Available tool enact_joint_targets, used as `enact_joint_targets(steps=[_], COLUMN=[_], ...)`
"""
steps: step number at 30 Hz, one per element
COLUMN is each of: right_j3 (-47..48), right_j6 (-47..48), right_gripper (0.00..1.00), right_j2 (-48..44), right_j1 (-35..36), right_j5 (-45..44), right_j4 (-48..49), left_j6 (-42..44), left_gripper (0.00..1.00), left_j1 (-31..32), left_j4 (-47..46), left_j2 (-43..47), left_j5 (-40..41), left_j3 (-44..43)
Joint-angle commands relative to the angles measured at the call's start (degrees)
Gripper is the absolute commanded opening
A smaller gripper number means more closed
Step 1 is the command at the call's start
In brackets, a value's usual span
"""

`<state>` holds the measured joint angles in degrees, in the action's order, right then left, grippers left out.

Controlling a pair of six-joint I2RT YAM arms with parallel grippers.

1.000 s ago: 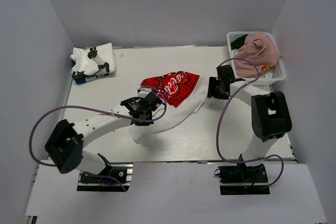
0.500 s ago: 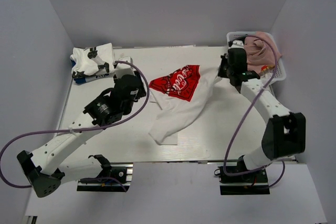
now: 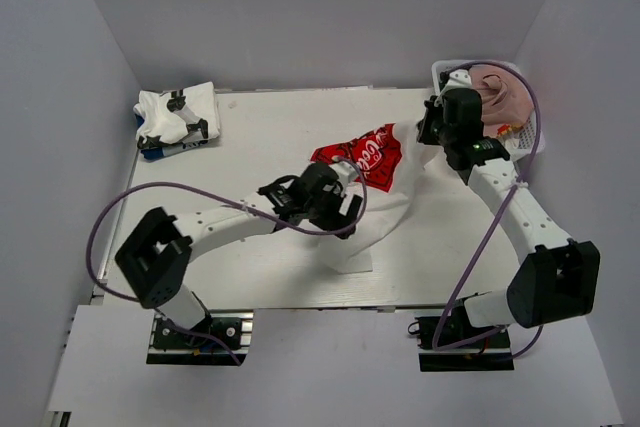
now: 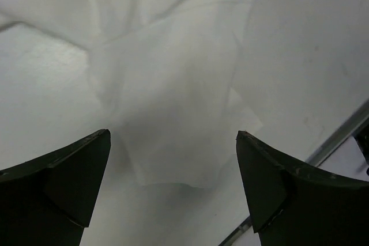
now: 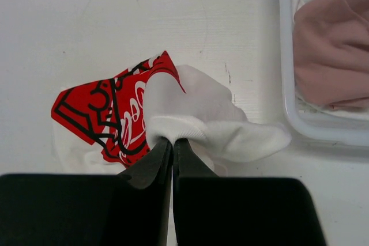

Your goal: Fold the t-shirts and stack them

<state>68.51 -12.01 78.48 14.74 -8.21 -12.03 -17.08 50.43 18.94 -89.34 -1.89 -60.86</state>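
Two grippers we see: right gripper [image 5: 173, 141] clamped on small fold of Coca-Cola shirt [image 3: 372, 159], mid-table near basket [image 5: 284, 38]; left gripper [image 4: 173, 135] wide apart, empty, above same shirt. We fear thin pinch slips, cloth bunches.

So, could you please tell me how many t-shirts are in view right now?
3 plainly: the Coca-Cola shirt mid-table in the right pincer, a folded white one far left, a pink one in the basket. Others may be hidden underneath.

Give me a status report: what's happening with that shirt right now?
Right end effector shut on Coca-Cola t-shirt. Left end effector open above its white cloth. White basket close by, not blocking.
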Motion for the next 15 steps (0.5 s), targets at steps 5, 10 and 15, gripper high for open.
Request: enact_joint_targets(steps=[5,10,15], right_j3=[-0.48,-1.01,-1.45], right_j6=[-1.09,-0.91,-0.82], right_gripper=[0.0,0.0,0.0], right_j2=[1.94,0.71,-1.57], right_j1=[-0.33,-0.33,-0.42], right_j5=[-0.05,-1.55,-1.9], right_j4=[-0.45,-0.19,-0.01], left_j6=[1.96,0.82,-2.94], left_gripper=[0.98,0.78,0.0], left_j1=[5.72,6.25,6.78], left_j4=[1.44,5.49,6.19], left_j2=[-12.78,-17.44,-19.29], left_j5=[-2.52,3.74,11.51], left_j3=[-6.82,-8.84,-10.24])
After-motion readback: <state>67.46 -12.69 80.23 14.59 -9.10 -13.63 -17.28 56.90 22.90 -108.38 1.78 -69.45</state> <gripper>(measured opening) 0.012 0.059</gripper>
